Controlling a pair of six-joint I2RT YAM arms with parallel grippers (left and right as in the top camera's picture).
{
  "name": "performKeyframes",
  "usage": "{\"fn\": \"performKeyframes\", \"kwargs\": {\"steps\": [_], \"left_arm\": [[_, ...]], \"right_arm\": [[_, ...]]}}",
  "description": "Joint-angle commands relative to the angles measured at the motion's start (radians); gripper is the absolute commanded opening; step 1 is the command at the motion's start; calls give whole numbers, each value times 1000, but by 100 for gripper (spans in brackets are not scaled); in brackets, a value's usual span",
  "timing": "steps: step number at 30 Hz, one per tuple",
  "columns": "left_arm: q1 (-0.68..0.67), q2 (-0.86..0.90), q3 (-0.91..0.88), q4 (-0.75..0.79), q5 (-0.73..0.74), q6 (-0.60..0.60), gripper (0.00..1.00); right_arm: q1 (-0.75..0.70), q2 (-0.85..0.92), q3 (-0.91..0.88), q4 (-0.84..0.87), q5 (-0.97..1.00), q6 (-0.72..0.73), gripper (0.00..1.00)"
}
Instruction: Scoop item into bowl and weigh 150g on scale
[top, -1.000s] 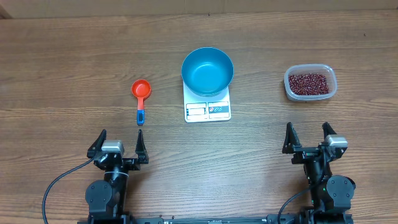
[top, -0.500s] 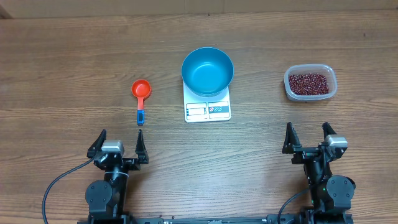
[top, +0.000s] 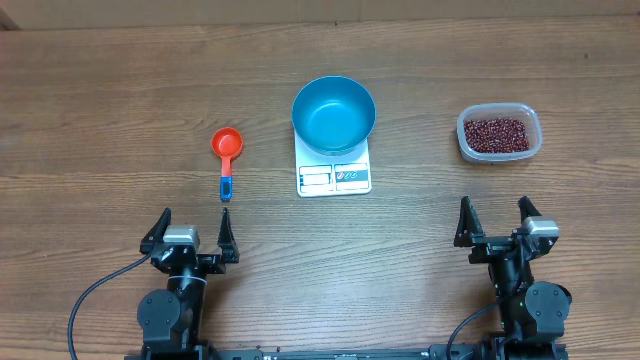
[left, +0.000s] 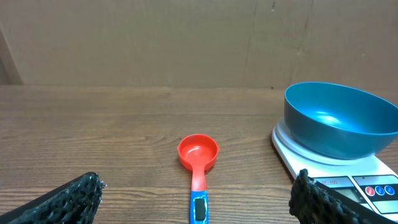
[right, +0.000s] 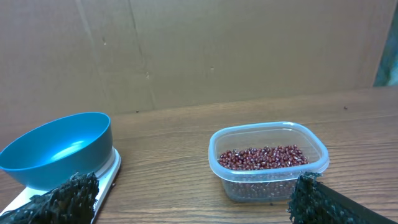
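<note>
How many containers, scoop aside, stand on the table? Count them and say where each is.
2. The blue bowl sits on the scale at centre; the clear tub holding the beans stands apart to its right. None appears hidden.

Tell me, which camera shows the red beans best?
The right wrist view: the beans lie close, single grains visible inside the clear tub. Overhead shows them as a small dark-red patch from above. The left wrist view lacks them.
</note>
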Motion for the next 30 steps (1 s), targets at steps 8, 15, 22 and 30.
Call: {"fn": "performKeyframes", "kwargs": {"steps": [8, 15, 22, 30], "left_arm": [[5, -6, -3, -3, -9, 11, 99], [5, -6, -3, -2, -6, 12, 99], [5, -6, -1, -2, 31, 12, 100], [5, -6, 55, -44, 77, 12, 100]], "right_arm": [[4, -6, -10, 2, 5, -1, 100], [4, -6, -10, 2, 5, -1, 100], [4, -6, -10, 2, 5, -1, 100], [4, -6, -10, 2, 5, -1, 100]]}}
